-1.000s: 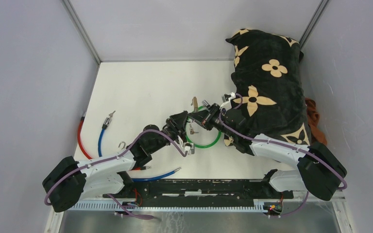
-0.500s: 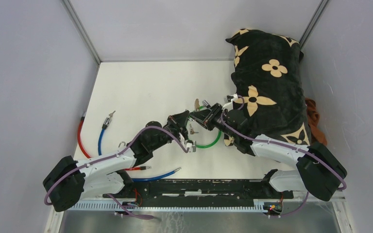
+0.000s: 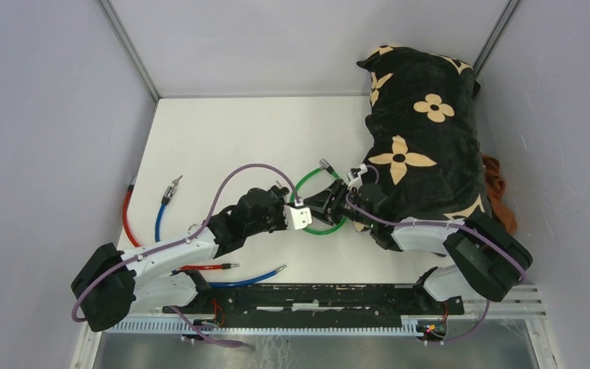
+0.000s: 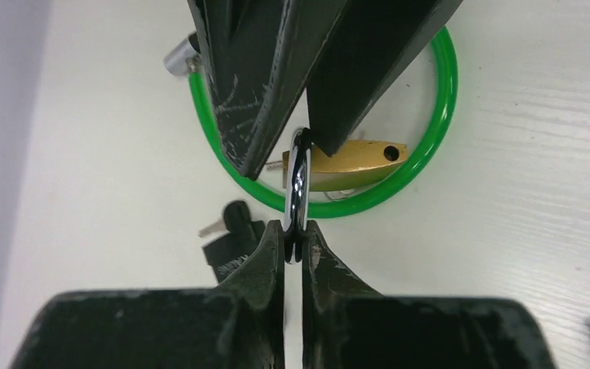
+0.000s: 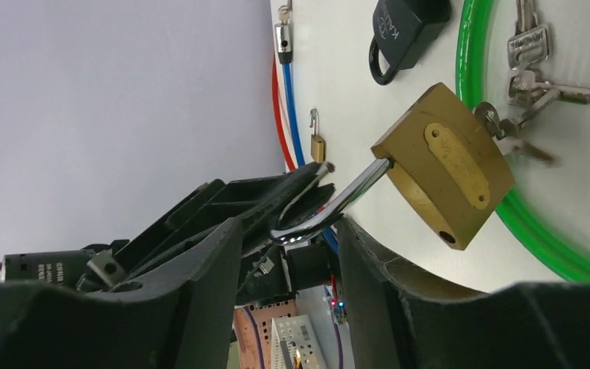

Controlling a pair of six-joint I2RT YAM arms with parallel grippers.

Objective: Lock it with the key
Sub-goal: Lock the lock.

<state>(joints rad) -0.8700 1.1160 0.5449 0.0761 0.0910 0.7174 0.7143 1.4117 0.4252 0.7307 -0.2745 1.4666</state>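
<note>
The brass padlock (image 5: 445,161) hangs just above the table inside the green cable loop (image 5: 476,115). It also shows in the left wrist view (image 4: 346,163). Its chrome shackle (image 4: 298,184) is swung open. My left gripper (image 4: 293,231) is shut on the shackle's bend. My right gripper (image 5: 290,231) is open, its fingers (image 4: 261,92) straddling the same shackle and the left fingertips. A bunch of keys (image 5: 534,77) lies against the padlock's bottom end. In the top view both grippers (image 3: 307,213) meet over the green loop (image 3: 330,228) and hide the padlock.
A black padlock (image 5: 403,27) lies beside the loop. A small brass padlock (image 5: 317,142) and blue (image 3: 160,219) and red (image 3: 127,219) cables lie at the left. A black flowered cushion (image 3: 422,131) fills the back right, close behind my right arm.
The padlock was held up in view above the loop. Both grippers have since come together and lowered over the green loop. My left wrist has rolled and is clamped on the shackle.
</note>
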